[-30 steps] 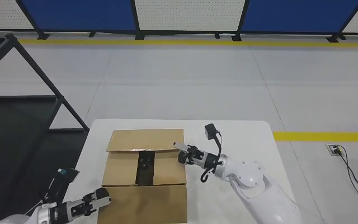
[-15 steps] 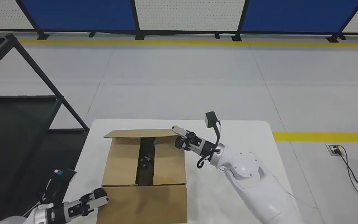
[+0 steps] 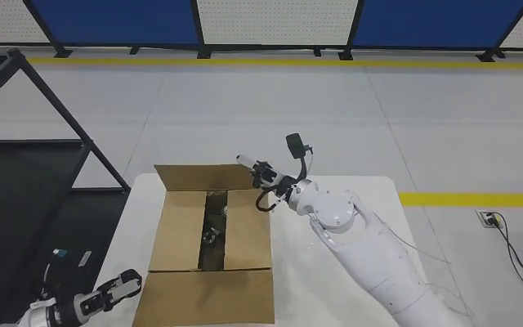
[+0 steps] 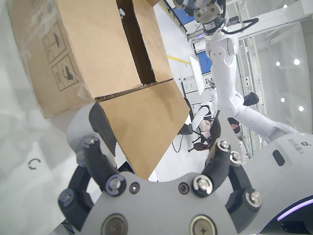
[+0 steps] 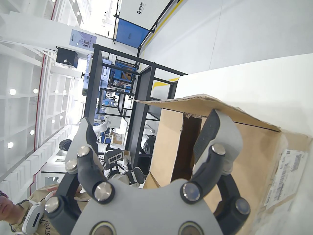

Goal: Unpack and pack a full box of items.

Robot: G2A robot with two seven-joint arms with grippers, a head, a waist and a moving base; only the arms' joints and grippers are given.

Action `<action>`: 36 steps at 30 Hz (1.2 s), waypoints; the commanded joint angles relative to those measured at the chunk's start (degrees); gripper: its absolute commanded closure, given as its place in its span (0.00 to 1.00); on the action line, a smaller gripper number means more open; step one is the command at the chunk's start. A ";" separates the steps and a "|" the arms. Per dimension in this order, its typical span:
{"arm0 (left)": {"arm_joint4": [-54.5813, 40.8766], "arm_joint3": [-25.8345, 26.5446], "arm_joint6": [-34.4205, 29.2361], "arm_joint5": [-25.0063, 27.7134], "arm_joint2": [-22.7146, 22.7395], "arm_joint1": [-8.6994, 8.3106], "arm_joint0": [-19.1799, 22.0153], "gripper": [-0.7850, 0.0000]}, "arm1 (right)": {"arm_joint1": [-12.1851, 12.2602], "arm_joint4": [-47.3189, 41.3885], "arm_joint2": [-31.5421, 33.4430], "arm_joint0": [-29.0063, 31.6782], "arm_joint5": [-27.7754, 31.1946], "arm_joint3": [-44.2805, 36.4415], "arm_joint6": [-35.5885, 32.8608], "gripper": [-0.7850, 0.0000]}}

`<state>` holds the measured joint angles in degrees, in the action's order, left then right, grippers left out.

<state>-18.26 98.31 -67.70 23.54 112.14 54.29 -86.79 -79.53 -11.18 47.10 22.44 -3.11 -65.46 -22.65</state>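
Note:
A cardboard box (image 3: 176,237) stands on the white table (image 3: 376,192). Its two inner flaps lie nearly shut, and a dark gap (image 3: 214,233) between them shows small items inside. The far flap (image 3: 204,176) stands raised; the near flap (image 3: 208,298) hangs outward. My right gripper (image 3: 252,166) is open at the far flap's right corner, one finger (image 5: 215,128) against the box (image 5: 256,143) below the flap's edge (image 5: 203,99). My left gripper (image 3: 124,284) is open at the near left corner, with the near flap (image 4: 146,123) between its spread fingers, which do not clamp it.
A black metal rack (image 3: 49,123) stands off the table's left side. The box takes up the table's left half, close to its near and left edges. Bare tabletop lies right of the box, partly under the right arm (image 3: 359,245).
My right gripper has moved toward the table's far side and left, and the far flap has swung up from lying over the box. My left gripper has drawn back to the left.

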 commanded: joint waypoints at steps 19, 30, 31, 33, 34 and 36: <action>4.01 3.65 4.07 0.08 4.60 -0.81 -0.74 0.00 | -5.56 -2.94 -4.33 -5.12 5.36 14.68 6.64 0.00; 3.91 1.45 10.62 -1.42 8.11 -0.97 -2.64 0.00 | -12.40 -4.91 -9.47 -10.48 7.06 30.90 8.26 0.00; 4.00 1.16 11.19 -1.97 7.92 -0.95 -2.75 0.00 | -12.91 -5.03 -9.63 -10.80 7.45 31.91 8.40 0.00; 4.48 0.81 12.28 -2.73 7.53 -0.96 -2.78 0.00 | -13.81 -5.20 -9.78 -11.38 8.19 33.70 8.84 0.00; 4.48 0.81 12.28 -2.73 7.53 -0.96 -2.78 0.00 | -14.20 -5.27 -9.80 -11.65 8.55 34.50 8.89 0.00; 4.48 0.81 12.28 -2.73 7.53 -0.96 -2.78 0.00 | -14.89 -5.33 -9.78 -12.18 8.99 36.03 8.83 0.00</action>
<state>-13.76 99.10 -55.36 20.77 119.65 53.33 -89.57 -94.15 -16.51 37.30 10.49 5.77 -30.13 -13.74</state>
